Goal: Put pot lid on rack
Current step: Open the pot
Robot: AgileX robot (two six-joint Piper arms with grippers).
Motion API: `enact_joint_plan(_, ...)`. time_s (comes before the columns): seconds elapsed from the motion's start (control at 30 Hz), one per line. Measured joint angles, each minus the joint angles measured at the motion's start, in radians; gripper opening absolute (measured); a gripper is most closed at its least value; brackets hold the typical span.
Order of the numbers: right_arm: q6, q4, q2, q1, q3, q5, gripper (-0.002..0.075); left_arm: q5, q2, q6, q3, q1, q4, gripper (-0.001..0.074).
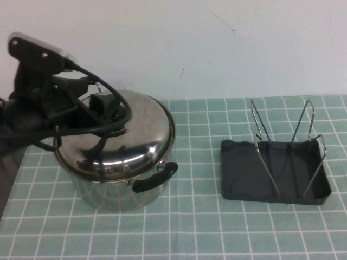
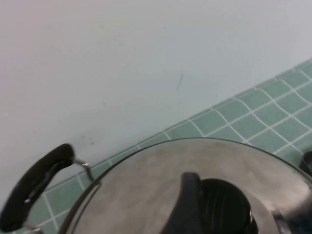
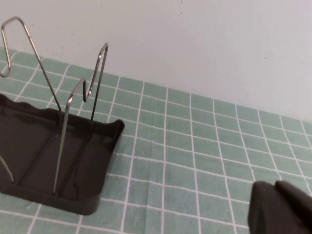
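The shiny steel pot lid (image 1: 142, 130) sits on the pot (image 1: 108, 190) at the left of the table. Its black knob (image 2: 226, 207) is under my left gripper (image 1: 107, 106). In the left wrist view the left gripper (image 2: 243, 214) is open with one finger (image 2: 189, 202) in sight beside the knob. The dark grey rack (image 1: 234, 179) with wire loops (image 1: 260, 130) stands empty at the right. My right gripper (image 3: 282, 209) is shut and empty, out of the high view, over the cloth beside the rack (image 3: 29, 146).
A green checked cloth (image 1: 200, 227) covers the table and a white wall (image 1: 217, 43) stands close behind it. The pot has a black handle at the front right (image 1: 157, 176) and another at the back (image 2: 34, 190). Open cloth lies between pot and rack.
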Motion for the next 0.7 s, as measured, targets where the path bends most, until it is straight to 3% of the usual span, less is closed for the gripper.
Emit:
enact_joint_plan(0.07,0.000,0.001,0.000,0.000,0.000,-0.002,-0.0001,0.000,0.061,0.020,-0.034,-0.019,0.000,0.0541)
enact_joint_plan(0.2,0.000,0.001,0.000,0.000,0.000,-0.002,-0.0002,-0.018,0.158,0.011,-0.093,-0.023,0.000,0.0574)
enact_joint_plan(0.6,0.000,0.002,0.000,0.000,0.000,-0.002,-0.0002,-0.042,0.259,-0.054,-0.132,-0.023,-0.006,0.0578)
enact_joint_plan(0.7,0.000,0.002,0.000,0.000,0.000,-0.002,-0.0002,-0.024,0.274,-0.057,-0.132,-0.023,-0.006,0.0541)
